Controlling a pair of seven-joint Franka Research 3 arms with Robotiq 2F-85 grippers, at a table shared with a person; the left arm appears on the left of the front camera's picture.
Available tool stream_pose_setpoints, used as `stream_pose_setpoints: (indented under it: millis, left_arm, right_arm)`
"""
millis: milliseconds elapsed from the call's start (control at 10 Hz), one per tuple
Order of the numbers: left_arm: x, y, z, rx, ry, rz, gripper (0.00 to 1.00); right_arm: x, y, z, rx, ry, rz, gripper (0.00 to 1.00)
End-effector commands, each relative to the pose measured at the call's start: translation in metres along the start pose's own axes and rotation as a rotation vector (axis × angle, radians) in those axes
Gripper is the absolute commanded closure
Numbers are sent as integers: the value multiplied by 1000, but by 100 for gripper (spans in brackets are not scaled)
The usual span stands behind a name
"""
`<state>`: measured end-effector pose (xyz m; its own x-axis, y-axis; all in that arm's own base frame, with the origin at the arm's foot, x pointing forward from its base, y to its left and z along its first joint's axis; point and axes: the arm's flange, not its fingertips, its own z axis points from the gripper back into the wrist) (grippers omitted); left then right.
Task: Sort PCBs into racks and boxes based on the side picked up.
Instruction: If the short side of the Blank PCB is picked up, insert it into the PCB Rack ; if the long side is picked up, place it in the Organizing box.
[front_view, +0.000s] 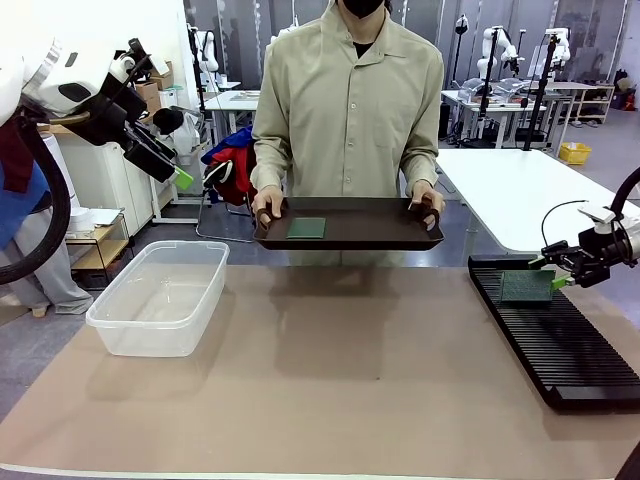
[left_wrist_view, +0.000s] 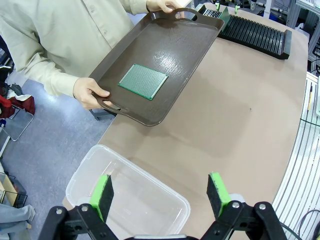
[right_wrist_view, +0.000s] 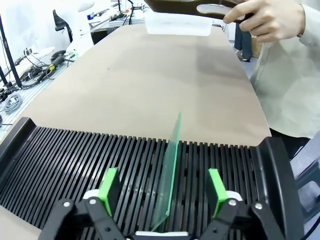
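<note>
Right wrist view: I am seeing one PCB (right_wrist_view: 170, 165) standing on edge in the rack (right_wrist_view: 75, 155), between the right pincer's (right_wrist_view: 162, 186) spread jaws, gaps either side. The left pincer (left_wrist_view: 161, 192), jaws apart, is hovering over the box (left_wrist_view: 140, 200); the other PCB (left_wrist_view: 143, 81) is lying ahead on a tray (left_wrist_view: 190, 45).

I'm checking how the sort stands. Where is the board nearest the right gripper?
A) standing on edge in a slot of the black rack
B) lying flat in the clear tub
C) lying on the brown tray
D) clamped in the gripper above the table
A: in the right wrist view the green board stands on edge in a slot of the black rack, with the right gripper open around it and not touching it.
</note>
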<state>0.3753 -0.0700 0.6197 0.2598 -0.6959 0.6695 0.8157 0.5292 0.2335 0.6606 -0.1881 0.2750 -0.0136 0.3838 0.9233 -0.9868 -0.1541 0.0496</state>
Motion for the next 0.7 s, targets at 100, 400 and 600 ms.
stream_pose_setpoints:
  millis: [100,400,600]
  left_arm:
    - [-2,1,0,-11,5,-14,0]
    - [-2,1,0,-11,5,-14,0]
    - [-2,1,0,-11,5,-14,0]
  right_arm:
    - [24,4,5,-29,82,20,0]
    - [49,7,9,-69,131,23,0]
    - [60,12,12,-42,145,21,0]
